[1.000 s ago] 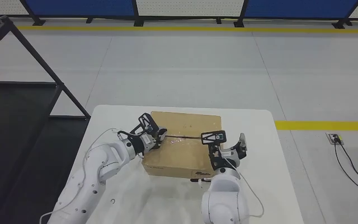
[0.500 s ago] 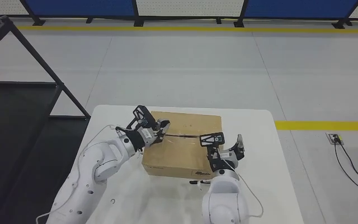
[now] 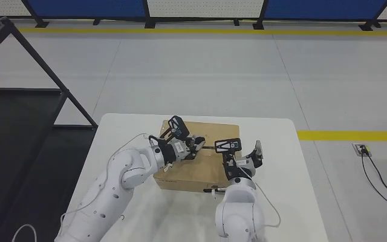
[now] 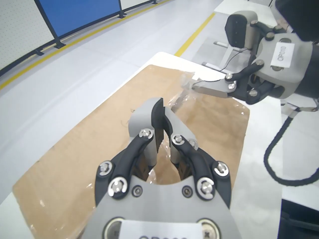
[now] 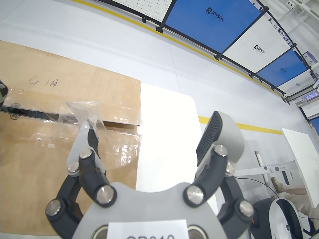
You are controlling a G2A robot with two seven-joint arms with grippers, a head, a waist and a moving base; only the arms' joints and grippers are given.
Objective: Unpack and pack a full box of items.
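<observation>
A closed cardboard box (image 3: 181, 172) stands mid-table, with clear tape (image 5: 82, 110) loose and crumpled along its top seam. My left gripper (image 3: 196, 143) sits over the middle of the seam; in the left wrist view it (image 4: 158, 108) is shut on the clear tape. My right gripper (image 3: 245, 151) hangs open at the box's right end. In the right wrist view it (image 5: 152, 130) straddles the box's edge, one finger over the seam with a scrap of tape stuck to its tip, the other over the table. The two grippers are a short way apart.
The white table (image 3: 121, 133) has bare room left of and in front of the box. A black metal frame (image 3: 36, 66) stands off the table's left side. Blue and white panels (image 3: 84, 7) line the far floor.
My left gripper has slid rightwards along the box's seam, from the left end to near the middle, closing on the right gripper. The right gripper has barely moved.
</observation>
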